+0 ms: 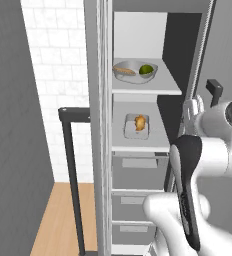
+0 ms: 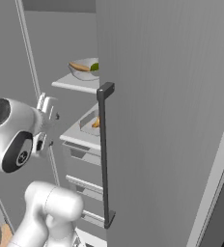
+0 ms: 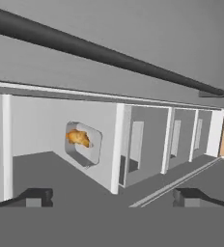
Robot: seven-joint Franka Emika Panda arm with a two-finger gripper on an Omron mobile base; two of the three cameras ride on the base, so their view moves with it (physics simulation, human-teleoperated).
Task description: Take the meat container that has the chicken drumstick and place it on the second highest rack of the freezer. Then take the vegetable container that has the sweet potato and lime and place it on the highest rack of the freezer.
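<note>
The meat container [image 1: 137, 125] with the chicken drumstick lies on the second highest rack [image 1: 155, 139] of the open freezer; it also shows as meat container [image 2: 92, 124] and meat container [image 3: 83, 143]. The vegetable container [image 1: 134, 71], a grey bowl with sweet potato and lime, rests on the highest rack [image 1: 168, 86]; the same vegetable container [image 2: 85, 69] shows from the right. My gripper [image 1: 194, 111] hangs outside the freezer, right of the racks at about the height of the second rack. In the hand view the gripper [image 3: 111, 195] is open, its fingertips far apart with nothing between them.
Grey drawers [image 1: 138, 175] fill the freezer below the racks. A door with a long dark handle [image 2: 104, 154] stands open close on the right, and another dark handle [image 1: 71, 165] rises on the left. White tiled wall and wooden floor [image 1: 55, 220] lie to the left.
</note>
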